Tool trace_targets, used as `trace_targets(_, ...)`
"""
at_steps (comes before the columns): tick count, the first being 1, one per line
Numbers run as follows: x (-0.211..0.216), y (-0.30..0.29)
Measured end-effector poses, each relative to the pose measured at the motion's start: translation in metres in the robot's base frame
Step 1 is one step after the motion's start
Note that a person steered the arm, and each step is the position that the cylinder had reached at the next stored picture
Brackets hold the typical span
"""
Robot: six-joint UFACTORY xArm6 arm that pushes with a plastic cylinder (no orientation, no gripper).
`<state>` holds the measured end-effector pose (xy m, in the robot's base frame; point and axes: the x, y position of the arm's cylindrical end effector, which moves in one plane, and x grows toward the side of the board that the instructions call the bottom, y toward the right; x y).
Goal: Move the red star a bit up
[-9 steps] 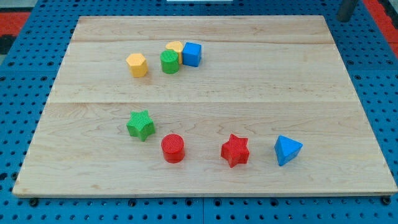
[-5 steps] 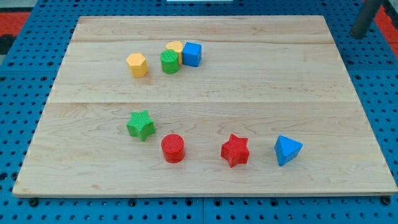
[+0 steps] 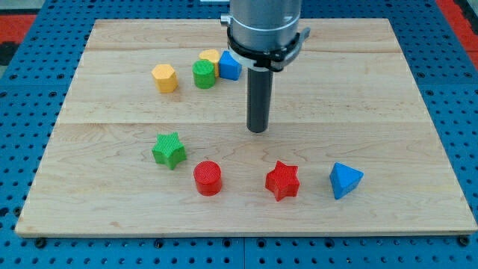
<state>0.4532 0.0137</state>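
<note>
The red star lies near the view's bottom, right of the middle of the wooden board. My tip stands on the board above the star and a little to its left, apart from it. A red cylinder lies to the star's left and a blue triangular block to its right. The arm's grey body hangs over the top middle of the board.
A green star lies left of the red cylinder. Near the view's top left stand a yellow hexagonal block, a green cylinder, a yellow block behind it, and a blue block partly hidden by the arm.
The arm has swung in from the view's top right corner to the middle of the board, with the tip now above the red star. No block has moved.
</note>
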Motion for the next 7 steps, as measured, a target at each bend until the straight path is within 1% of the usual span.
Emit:
trace_targets(1, 0.073, -0.022)
trace_targets(2, 0.116, -0.024)
trace_targets(3, 0.135, 0.05)
trace_targets(4, 0.1, 0.078)
trace_targets(5, 0.072, 0.055)
trace_targets(6, 0.087, 0.038)
trace_targets(7, 0.081, 0.01)
